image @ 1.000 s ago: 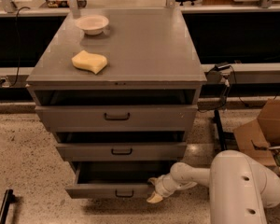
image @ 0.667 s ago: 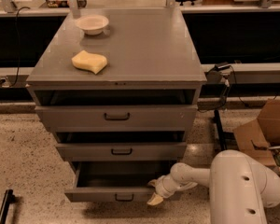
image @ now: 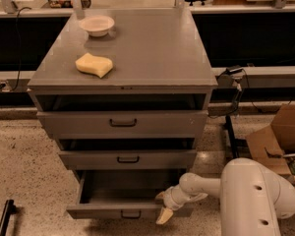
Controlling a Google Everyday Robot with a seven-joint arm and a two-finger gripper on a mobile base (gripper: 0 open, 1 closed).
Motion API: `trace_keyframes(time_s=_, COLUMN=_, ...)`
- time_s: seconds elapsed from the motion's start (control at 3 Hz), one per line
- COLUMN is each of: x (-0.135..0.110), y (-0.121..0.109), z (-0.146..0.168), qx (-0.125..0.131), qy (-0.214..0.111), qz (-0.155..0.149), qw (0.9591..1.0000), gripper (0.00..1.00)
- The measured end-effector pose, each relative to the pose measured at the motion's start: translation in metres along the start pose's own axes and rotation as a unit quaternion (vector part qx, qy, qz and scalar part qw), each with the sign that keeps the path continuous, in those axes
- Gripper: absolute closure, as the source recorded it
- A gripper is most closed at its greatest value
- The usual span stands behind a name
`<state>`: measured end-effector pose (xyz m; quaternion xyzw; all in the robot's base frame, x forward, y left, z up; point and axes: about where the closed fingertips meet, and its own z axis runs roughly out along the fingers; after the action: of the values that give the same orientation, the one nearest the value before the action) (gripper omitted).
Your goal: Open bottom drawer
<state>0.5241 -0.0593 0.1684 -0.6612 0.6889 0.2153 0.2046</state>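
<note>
The bottom drawer [image: 108, 211] is the lowest grey front of the cabinet, with a small dark bar handle [image: 131, 214] at its centre. It stands pulled out well past the two drawers above, and its dark inside [image: 123, 187] shows. My gripper [image: 164, 206] is at the right end of the drawer's front edge, its pale fingers pointing down and left, right of the handle. My white arm [image: 250, 195] reaches in from the lower right.
A mid drawer [image: 128, 159] and a top drawer [image: 122, 123] are slightly out. On the cabinet top [image: 147, 53] lie a yellow sponge [image: 94, 65] and a white bowl [image: 97, 24]. A cardboard box [image: 280, 136] and a stand with cables [image: 232, 127] are to the right.
The bottom drawer has slid further out toward me, showing more of its inside. My gripper has barely moved.
</note>
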Motion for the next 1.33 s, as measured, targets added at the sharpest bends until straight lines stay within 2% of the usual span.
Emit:
trace_keyframes(time_s=0.33, x=0.0, y=0.002, z=0.002, qx=-0.002, qy=-0.001, qz=0.0, qw=1.0, gripper=0.0)
trace_keyframes(time_s=0.67, x=0.0, y=0.002, z=0.002, qx=-0.002, qy=-0.001, qz=0.0, qw=1.0, gripper=0.0)
trace_keyframes(time_s=1.0, x=-0.013, y=0.006, z=-0.005, qx=-0.008, qy=0.015, qz=-0.018, qw=0.9997, gripper=0.0)
trace_keyframes(time_s=1.33, x=-0.038, y=0.012, z=-0.031, qx=0.004, qy=0.024, qz=-0.051, qw=0.9984, gripper=0.11)
